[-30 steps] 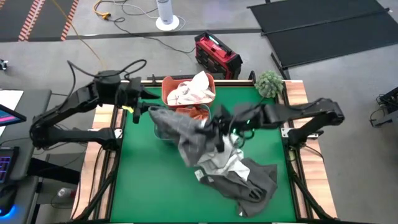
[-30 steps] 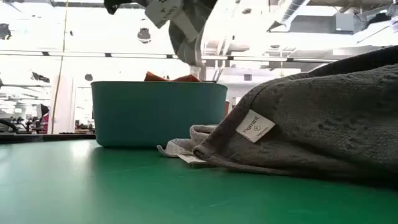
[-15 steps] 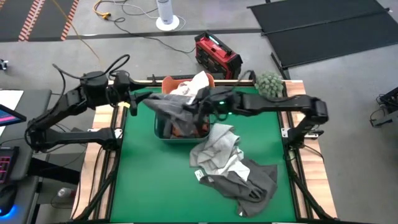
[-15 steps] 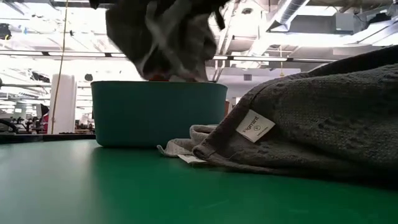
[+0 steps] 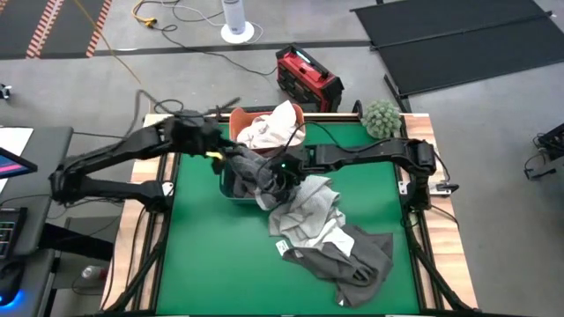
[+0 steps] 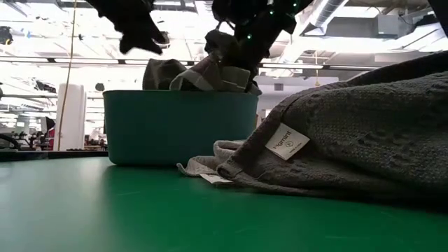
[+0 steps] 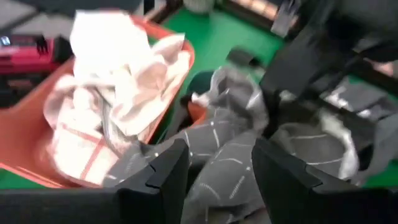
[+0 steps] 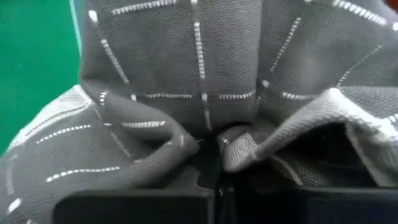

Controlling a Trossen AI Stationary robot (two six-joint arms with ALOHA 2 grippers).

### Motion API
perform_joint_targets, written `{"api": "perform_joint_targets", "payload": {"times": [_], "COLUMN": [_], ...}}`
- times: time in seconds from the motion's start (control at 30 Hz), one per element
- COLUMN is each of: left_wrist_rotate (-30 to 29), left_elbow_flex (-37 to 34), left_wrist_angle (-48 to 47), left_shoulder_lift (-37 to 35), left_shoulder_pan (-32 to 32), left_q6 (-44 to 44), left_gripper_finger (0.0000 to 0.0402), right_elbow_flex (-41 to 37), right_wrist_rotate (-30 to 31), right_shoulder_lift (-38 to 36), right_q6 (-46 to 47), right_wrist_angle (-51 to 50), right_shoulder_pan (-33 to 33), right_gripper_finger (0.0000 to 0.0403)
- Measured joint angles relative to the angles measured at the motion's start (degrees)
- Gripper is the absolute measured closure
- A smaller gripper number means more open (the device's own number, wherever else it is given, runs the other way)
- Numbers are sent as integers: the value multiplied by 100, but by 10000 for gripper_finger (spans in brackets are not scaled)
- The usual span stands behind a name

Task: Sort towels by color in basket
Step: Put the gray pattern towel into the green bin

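Looking straight down on the table, I see the right gripper (image 5: 275, 169) reached across to the teal tub (image 5: 227, 183), which sits a little toward 11 o'clock from the middle of the green table (image 5: 203, 264). Its fingers are pinched together on a fold of the grey-checked towel (image 5: 251, 172); in its own wrist view the cloth (image 8: 199, 93) bunches right at the tips. The towel is heaped in the tub and spills over the rim on the 3 o'clock side; from table height it (image 6: 203, 73) mounds above the tub's wall (image 6: 178, 126).

My left gripper (image 5: 211, 145) hangs just at 10 o'clock of the tub, over its edge. Its fingers (image 7: 168, 171) stand apart with nothing between them (only checked cloth (image 7: 230, 143) below).

At 12 o'clock of the tub, touching it, stands the orange basket (image 5: 236, 123), holding a white towel (image 5: 275, 128) with thin reddish lines (image 7: 118, 99). At about 5 o'clock of the tub a light grey towel (image 5: 304, 216) lies crumpled on the table, its edge close to the tub, and farther along the same direction the dark grey towel (image 5: 352, 260) lies in a heap, touching it. That dark one (image 6: 364, 133) fills the near side of the table-level picture, label showing.

A fuzzy green ball (image 5: 382, 117) sits at the table's 1 o'clock corner.
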Motion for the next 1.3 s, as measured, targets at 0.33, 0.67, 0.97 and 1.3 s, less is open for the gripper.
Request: {"api": "perform_joint_targets", "payload": {"times": [0.33, 0.67, 0.97, 1.3], "left_wrist_rotate": [546, 1048, 1071, 796], "left_elbow_flex": [-27, -28, -28, -26], "left_wrist_angle": [762, 492, 600, 916], "left_shoulder_lift": [1572, 2579, 2692, 1259], "left_shoulder_pan": [0, -181, -181, -179], "left_q6": [395, 1009, 756, 674], "left_gripper_finger": [235, 235, 235, 235], "right_elbow_flex": [2, 829, 1375, 1375], "right_wrist_rotate": [-696, -698, -675, -633], "right_shoulder_lift": [-775, -1413, -1448, -1390], "right_q6": [349, 102, -564, -345], "right_wrist_angle": [-108, -1026, -1301, -1462], "right_shoulder_pan": [-320, -744, -449, -434], "right_gripper_finger": [322, 210, 190, 206]}}
